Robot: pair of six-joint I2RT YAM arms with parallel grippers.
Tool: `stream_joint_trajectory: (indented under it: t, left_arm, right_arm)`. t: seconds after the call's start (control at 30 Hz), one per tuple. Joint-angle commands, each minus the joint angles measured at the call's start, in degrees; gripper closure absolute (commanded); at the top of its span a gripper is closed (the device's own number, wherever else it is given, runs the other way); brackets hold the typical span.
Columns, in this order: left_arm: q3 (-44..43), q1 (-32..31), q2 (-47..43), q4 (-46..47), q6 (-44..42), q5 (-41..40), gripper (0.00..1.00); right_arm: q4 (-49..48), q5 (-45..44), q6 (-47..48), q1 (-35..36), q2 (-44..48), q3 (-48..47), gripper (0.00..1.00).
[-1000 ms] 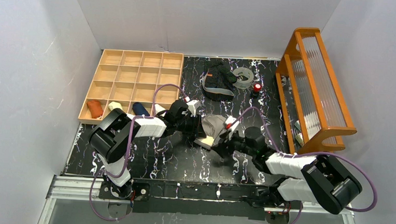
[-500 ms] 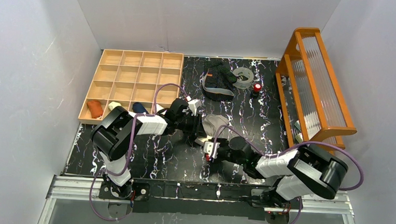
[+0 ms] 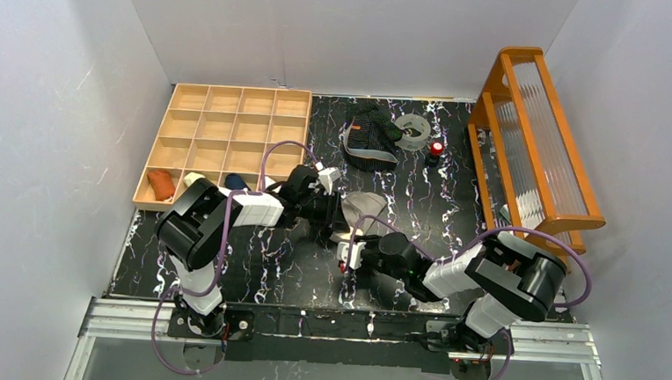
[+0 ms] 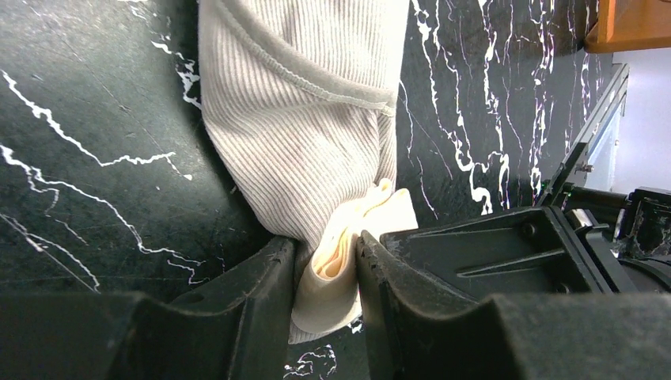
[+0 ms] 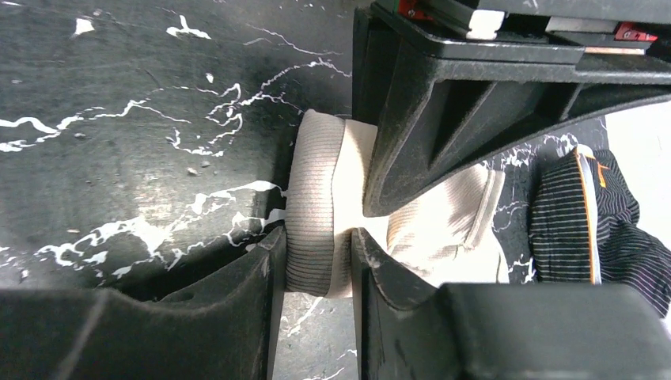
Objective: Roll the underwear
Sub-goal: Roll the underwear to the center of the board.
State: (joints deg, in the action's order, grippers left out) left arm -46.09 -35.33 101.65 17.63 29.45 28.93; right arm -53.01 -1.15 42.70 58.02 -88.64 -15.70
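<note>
One beige underwear (image 4: 301,119) lies with its length running near-to-far.

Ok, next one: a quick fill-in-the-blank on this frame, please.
The left gripper and right gripper both pinch the ribbed cloth underwear, coloured ____.
The black pale-striped underwear, beside the clear tape ring, is held by ____ gripper.
The wooden compartment tray sits on the ____ arm's side.
Missing words: beige, neither, left.

Seen from above, the beige underwear (image 3: 369,204) is partly covered; the right wrist view crops the striped underwear (image 5: 601,229).
</note>
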Motion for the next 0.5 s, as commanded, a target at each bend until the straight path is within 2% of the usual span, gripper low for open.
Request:
stream_joint_trajectory:
  t: [0.0,0.23,0.37,0.47]
  left_arm:
    - [1.7,0.4,3.1,-10.8,-3.1,-3.1,0.67]
    - [2.6,2.0,1.6,-8.8,-1.3,-2.8,0.63]
    - [3.0,3.1,-1.9,-8.0,0.5,-3.3,0.55]
    - [4.4,4.1,-6.6,-7.3,2.3,-5.2,0.54]
  right_arm:
    - [1.6,-6.0,2.9,-0.4,-2.6,-2.1,0.63]
    - [6.7,-3.1,1.9,-0.4,-0.5,-3.4,0.87]
    - [10.4,5.8,-5.3,-1.0,2.4,-4.4,0.94]
    - [10.9,11.4,-10.8,-1.5,2.7,-4.4,0.95]
